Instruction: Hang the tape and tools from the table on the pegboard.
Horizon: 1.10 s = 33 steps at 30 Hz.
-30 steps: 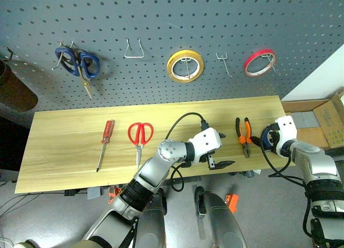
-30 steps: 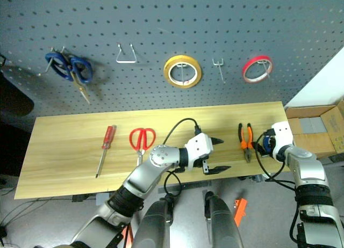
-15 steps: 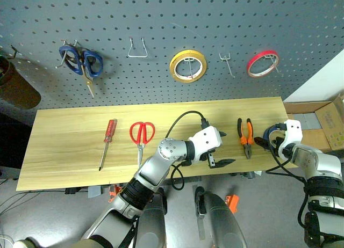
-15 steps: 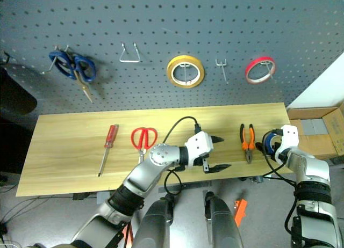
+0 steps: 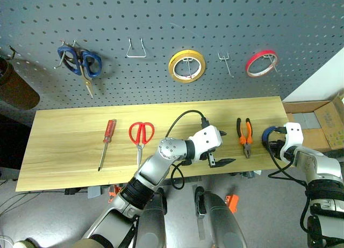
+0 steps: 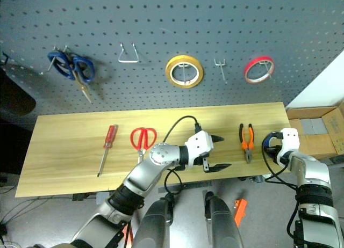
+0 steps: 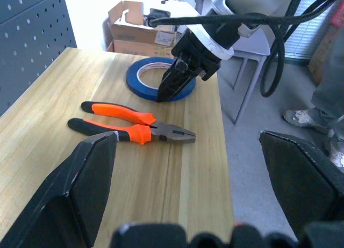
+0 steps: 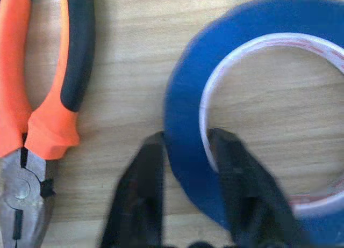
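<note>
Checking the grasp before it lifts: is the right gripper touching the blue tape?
Touching. In the right wrist view the right gripper has one finger outside and one inside the tape, pinching its wall.

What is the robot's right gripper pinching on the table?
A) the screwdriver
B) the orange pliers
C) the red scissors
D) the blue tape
D: the right gripper has one finger outside and one inside the wall of the blue tape, which lies flat on the table beside the pliers.

blue tape (image 7: 158, 79), orange-and-black pliers (image 7: 131, 127); grey pegboard (image 5: 161, 22)
</note>
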Available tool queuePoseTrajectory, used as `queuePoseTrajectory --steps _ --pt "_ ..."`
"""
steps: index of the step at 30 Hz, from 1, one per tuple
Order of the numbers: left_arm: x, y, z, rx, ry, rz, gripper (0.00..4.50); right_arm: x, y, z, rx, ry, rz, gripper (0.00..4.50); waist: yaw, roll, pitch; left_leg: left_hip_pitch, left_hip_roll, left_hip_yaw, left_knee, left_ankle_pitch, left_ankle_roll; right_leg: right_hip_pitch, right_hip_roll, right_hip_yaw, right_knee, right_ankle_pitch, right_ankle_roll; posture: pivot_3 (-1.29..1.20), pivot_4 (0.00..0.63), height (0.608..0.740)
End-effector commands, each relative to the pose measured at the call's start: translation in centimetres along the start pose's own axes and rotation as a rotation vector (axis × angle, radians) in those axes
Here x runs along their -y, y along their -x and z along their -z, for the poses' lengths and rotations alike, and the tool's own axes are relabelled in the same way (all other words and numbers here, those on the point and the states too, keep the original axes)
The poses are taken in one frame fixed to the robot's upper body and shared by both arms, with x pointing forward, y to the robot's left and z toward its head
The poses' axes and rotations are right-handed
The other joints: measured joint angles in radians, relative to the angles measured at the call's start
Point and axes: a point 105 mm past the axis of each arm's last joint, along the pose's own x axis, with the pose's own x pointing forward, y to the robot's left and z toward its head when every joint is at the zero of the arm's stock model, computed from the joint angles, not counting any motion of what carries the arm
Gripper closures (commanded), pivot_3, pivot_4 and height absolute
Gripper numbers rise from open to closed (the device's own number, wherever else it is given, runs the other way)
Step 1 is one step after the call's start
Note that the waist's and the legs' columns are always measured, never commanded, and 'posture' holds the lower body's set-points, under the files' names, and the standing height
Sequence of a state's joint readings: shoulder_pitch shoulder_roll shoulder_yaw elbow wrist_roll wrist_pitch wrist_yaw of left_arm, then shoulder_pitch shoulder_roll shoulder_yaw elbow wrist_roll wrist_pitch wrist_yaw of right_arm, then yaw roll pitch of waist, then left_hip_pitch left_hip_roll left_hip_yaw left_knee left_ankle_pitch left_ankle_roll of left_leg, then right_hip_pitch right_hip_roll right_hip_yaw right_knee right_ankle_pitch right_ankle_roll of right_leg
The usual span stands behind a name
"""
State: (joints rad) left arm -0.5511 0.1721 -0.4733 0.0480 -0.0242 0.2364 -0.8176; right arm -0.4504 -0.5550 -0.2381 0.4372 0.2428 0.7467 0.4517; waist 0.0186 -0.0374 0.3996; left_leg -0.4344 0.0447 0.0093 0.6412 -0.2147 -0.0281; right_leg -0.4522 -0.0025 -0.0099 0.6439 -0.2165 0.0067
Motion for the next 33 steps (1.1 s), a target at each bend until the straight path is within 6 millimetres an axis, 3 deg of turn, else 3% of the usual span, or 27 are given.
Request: queuePoseTrajectory --steps 1,9,17,22,30,33 --pt "0.2 -0.3 -1.0 0.034 -0.023 0.012 0.0 0.1 -0.4 3.2 -0.104 -0.014 -0.001 4.12 0.0 0.0 0.0 0.0 0.0 0.0 0.0 0.0 0.0 0.0 0.0 0.0 0.0 0.0 0.0 0.07 0.425 0.74" --pt "0.1 -0.3 -0.8 0.034 -0.026 0.013 0.0 0.1 -0.2 2.8 -0.082 0.039 0.013 4.12 0.0 0.0 0.0 0.0 -0.001 0.001 0.0 0.0 0.0 0.0 0.0 0.0 0.0 0.0 0.0 0.06 0.403 0.74" --pt "-0.5 0.9 -0.9 0.05 -0.011 -0.016 0.0 -0.3 2.1 -0.1 0.032 0.152 0.034 4.12 0.001 0.006 -0.004 -0.002 -0.001 0.003 0.0 0.0 -0.001 -0.003 0.0 0.0 0.001 0.0 0.0 0.03 0.335 0.74" --pt "-0.7 2.6 -1.1 0.078 0.069 -0.05 0.0 -2.3 5.0 -2.1 0.154 0.326 0.054 4.12 -0.003 0.012 -0.007 -0.004 -0.003 0.003 0.0 0.003 -0.005 -0.005 0.0 0.0 0.001 0.0 0.001 0.0 0.29 0.74" --pt "-1.8 6.0 -3.5 0.172 0.242 -0.132 0.0 -8.7 8.9 -4.9 0.395 0.509 0.037 4.12 -0.021 0.017 -0.042 -0.005 -0.004 0.002 0.002 0.003 -0.006 -0.005 0.0 -0.001 0.001 0.0 0.002 -0.02 0.24 0.74" --pt "-2.4 7.6 -4.1 0.197 0.312 -0.211 0.0 -10.9 9.7 -4.8 0.451 0.541 0.015 4.12 -0.022 0.017 -0.06 -0.005 -0.004 0.002 0.002 0.003 -0.006 -0.005 0.0 -0.001 0.001 0.0 0.002 -0.02 0.217 0.74"
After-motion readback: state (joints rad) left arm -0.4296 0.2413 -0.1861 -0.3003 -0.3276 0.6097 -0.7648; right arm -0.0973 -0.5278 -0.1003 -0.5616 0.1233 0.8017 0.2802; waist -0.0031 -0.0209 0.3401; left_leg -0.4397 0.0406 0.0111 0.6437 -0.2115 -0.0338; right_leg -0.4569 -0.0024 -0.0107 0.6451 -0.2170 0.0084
